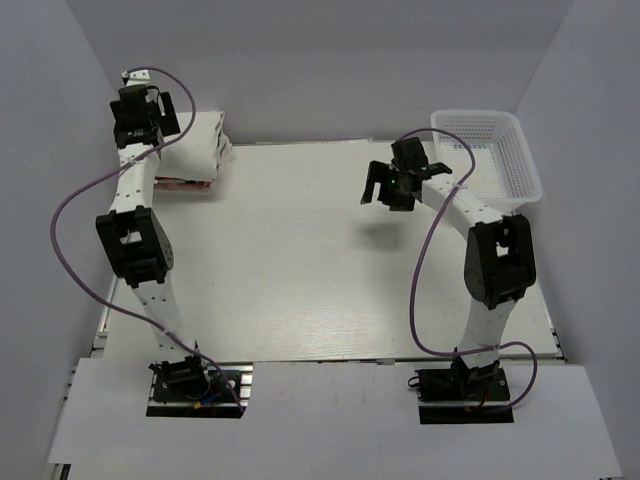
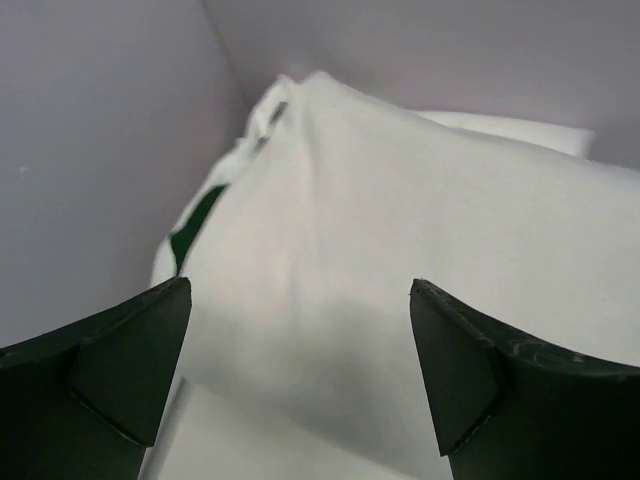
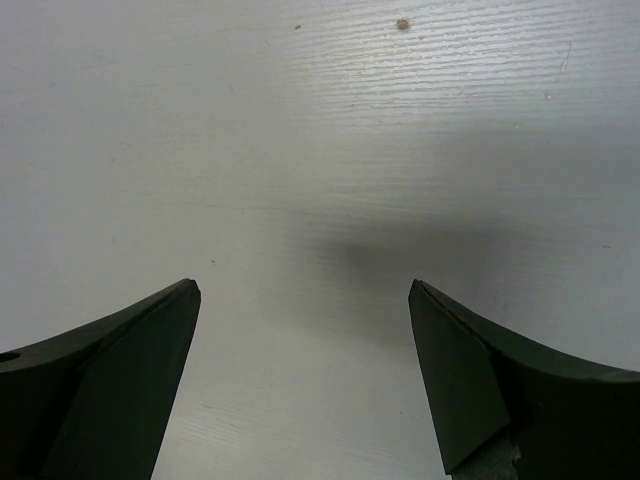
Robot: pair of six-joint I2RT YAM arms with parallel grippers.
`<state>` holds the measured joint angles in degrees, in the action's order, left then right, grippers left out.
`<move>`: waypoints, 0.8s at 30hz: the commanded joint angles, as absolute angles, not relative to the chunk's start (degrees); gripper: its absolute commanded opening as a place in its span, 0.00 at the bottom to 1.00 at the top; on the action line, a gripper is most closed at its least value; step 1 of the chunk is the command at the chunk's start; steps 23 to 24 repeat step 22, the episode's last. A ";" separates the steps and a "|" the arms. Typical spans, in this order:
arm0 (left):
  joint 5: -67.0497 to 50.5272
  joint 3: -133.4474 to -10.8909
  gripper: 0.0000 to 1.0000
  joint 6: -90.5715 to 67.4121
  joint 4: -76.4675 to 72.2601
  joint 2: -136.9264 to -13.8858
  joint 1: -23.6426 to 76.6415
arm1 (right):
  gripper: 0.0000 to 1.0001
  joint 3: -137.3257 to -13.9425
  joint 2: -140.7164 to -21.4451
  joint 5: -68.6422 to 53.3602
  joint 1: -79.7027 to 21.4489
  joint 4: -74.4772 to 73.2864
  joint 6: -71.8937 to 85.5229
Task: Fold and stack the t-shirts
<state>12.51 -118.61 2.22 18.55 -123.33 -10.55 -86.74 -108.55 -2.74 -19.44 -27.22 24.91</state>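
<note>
Mid-table, my right gripper [image 3: 305, 290] hangs wide open, holding nothing, above the table [image 1: 300, 270]. Farther back, my left gripper [image 2: 300, 290], equally spread and holding nothing, hovers over the stacked t-shirts [image 1: 197, 148] in the far-left corner. I judge them light, limp cloth, best pinched at a folded edge.

White mesh basket [image 1: 522, 160] sitting at far right corner of desk [image 1: 300, 260], long side running close beside right wall [image 1: 600, 120]. Desk lying pale and wood-grained between grey walls. Back wall [image 1: 330, 60] and left wall [image 1: 40, 140] rising around it. White panel [image 1: 330, 420] lying across near edge. In right wrist view, desk grain [image 3: 300, 130] running sideways, small brown speck [image 3: 402, 24] sitting near top, soft shadow [image 3: 420, 250] falling mid-frame. In left wrist view, grey wall [image 2: 90, 140] rising at left.
</note>
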 commanded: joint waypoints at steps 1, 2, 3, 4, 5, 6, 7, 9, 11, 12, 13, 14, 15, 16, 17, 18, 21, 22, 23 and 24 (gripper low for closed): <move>-2.01 -110.88 1.00 -2.63 21.96 -107.43 -9.23 | 0.91 -83.95 -101.88 -2.46 -19.78 -25.32 24.08; -2.72 -107.61 1.00 -3.59 21.97 -104.71 -9.23 | 0.91 -82.89 -99.86 -2.46 -19.60 -24.27 24.17; -2.72 -104.19 1.00 -5.34 21.97 -98.59 -8.45 | 0.91 -79.49 -98.89 -2.46 -19.60 -23.82 23.56; -2.72 -96.06 1.00 -8.93 22.49 -95.13 -7.57 | 0.91 -77.97 -95.31 -1.33 -19.69 -21.99 23.64; -2.72 -91.28 1.00 -11.66 22.50 -91.53 -7.56 | 0.91 -76.39 -94.06 -0.80 -19.69 -21.28 23.47; -3.25 -86.36 1.00 -15.17 21.11 -87.84 -6.60 | 0.91 -74.81 -92.74 -0.44 -19.69 -20.66 23.64; -5.78 -76.30 1.00 -19.64 19.35 -80.58 -5.46 | 0.91 -69.92 -88.55 1.65 -19.69 -19.78 24.16; -15.44 -67.19 1.00 -22.83 15.14 -74.12 -4.05 | 0.91 -65.16 -85.45 1.85 -19.60 -17.41 24.96; -17.31 -57.34 1.00 -26.43 14.60 -66.06 -1.94 | 0.91 -59.87 -79.03 0.62 -19.69 -14.25 26.27; -16.10 -54.00 1.00 -27.06 16.50 -63.66 -1.41 | 0.91 -56.29 -77.53 0.53 -19.60 -12.06 26.80; -14.43 -53.97 1.00 -27.07 18.96 -61.81 -0.62 | 0.91 -53.29 -73.34 -1.30 -19.60 -11.52 27.76; -9.72 -53.96 1.00 -28.03 21.59 -60.13 -0.62 | 0.91 -50.48 -71.82 -2.19 -19.51 -10.90 27.86; -8.36 -53.96 1.00 -28.04 23.45 -56.64 -0.01 | 0.91 -49.14 -70.59 -2.55 -19.60 -9.16 27.86; -8.35 -53.96 1.00 -28.04 24.34 -54.86 0.00 | 0.91 -47.83 -67.18 -2.64 -19.51 -8.62 28.56; -7.65 -53.18 1.00 -28.82 24.35 -53.02 0.00 | 0.91 -44.59 -66.10 -2.81 -19.51 -8.18 28.83; -7.65 -52.56 1.00 -28.83 23.56 -51.35 0.00 | 0.91 -43.60 -65.31 -2.81 -19.42 -7.65 28.92; -6.16 -52.03 1.00 -29.36 24.60 -47.99 0.00 | 0.91 -40.87 -60.14 -1.85 -19.51 -7.56 29.09; -5.63 -52.55 1.00 -29.36 25.39 -47.99 0.00 | 0.91 -40.43 -59.86 -1.32 -19.25 -7.56 29.09; -5.63 -52.55 1.00 -29.36 25.39 -47.99 0.00 | 0.91 -40.43 -59.86 -1.32 -19.25 -7.56 29.09; -5.63 -52.55 1.00 -29.36 25.39 -47.99 0.00 | 0.91 -40.43 -59.86 -1.32 -19.25 -7.56 29.09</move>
